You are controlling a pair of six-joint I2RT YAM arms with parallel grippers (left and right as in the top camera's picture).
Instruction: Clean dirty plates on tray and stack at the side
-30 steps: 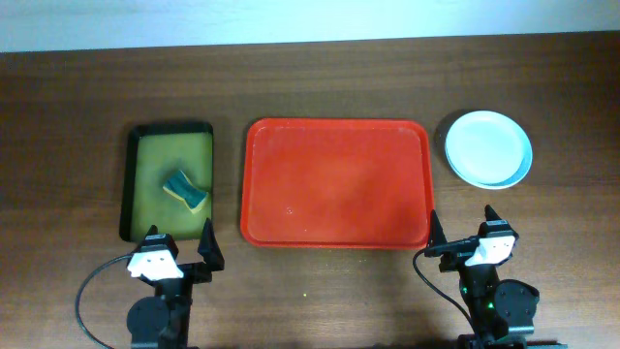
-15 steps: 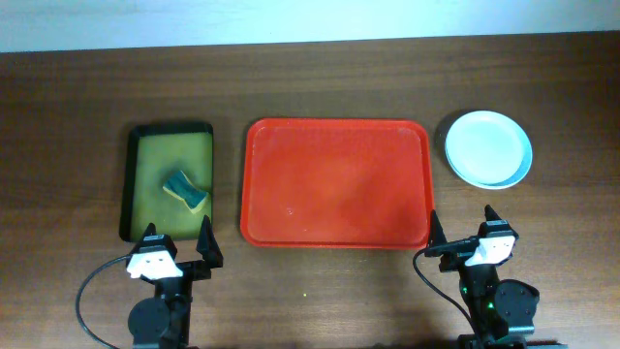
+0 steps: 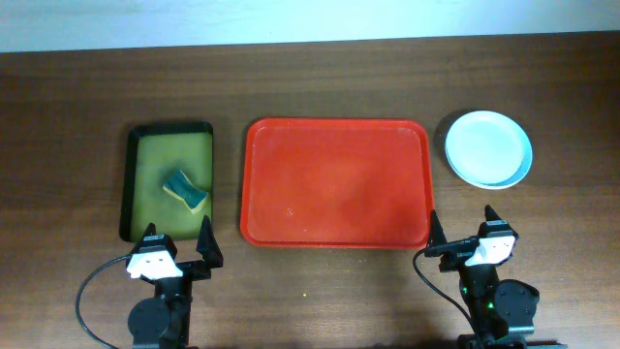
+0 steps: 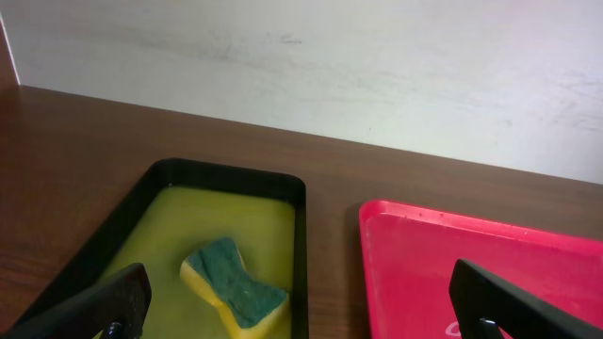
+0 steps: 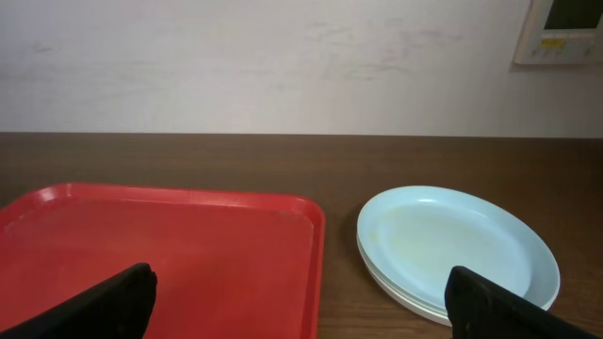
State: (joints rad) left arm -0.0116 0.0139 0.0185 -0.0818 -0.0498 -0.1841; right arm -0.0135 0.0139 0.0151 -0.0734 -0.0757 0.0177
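Observation:
The plates [image 3: 488,147] lie in one stack on the table right of the red-orange tray [image 3: 335,182]; the top one is light blue, and the stack also shows in the right wrist view [image 5: 457,248]. The tray holds nothing and shows in both wrist views [image 4: 471,264] [image 5: 160,254]. My left gripper [image 3: 177,248] is open and empty near the table's front edge, below the small black tray. My right gripper [image 3: 462,236] is open and empty, in front of the tray's right corner and the plates.
A black-rimmed tray with a yellow-green inside [image 3: 170,179] sits left of the red tray and holds a green-and-yellow sponge [image 3: 185,189], also seen in the left wrist view [image 4: 233,297]. A white wall runs behind the table.

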